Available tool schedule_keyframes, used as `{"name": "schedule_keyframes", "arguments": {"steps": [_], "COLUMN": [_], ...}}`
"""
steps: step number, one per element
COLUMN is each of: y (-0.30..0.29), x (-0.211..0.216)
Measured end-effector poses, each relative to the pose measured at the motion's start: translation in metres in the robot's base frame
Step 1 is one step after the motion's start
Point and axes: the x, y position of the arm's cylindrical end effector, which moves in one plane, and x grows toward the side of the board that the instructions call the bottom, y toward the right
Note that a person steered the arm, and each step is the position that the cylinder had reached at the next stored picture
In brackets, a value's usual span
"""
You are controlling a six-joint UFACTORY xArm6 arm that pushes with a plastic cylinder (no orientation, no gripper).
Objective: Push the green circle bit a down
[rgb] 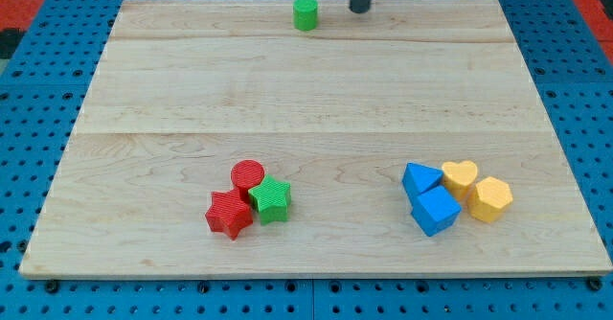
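The green circle block [306, 13] stands near the top edge of the wooden board [316, 90], a little left of the middle. My tip [359, 10] is at the view's top, to the right of the green circle, with a clear gap between them. It touches no block.
A red circle [248, 175], a red star [229, 214] and a green star [271, 199] cluster at the lower left of centre. A blue triangle-like block [420, 179], a blue cube [436, 210], a yellow heart [461, 176] and a yellow hexagon [491, 198] cluster at the lower right.
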Motion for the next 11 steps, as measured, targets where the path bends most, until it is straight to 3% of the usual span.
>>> {"name": "schedule_keyframes", "arguments": {"steps": [1,2,3,4,6,9,11], "y": [-0.067,-0.100,-0.140,-0.126,-0.207,-0.183,-0.132], "x": [0.018,0.076,0.105,0.067,0.093,0.093,0.127]}}
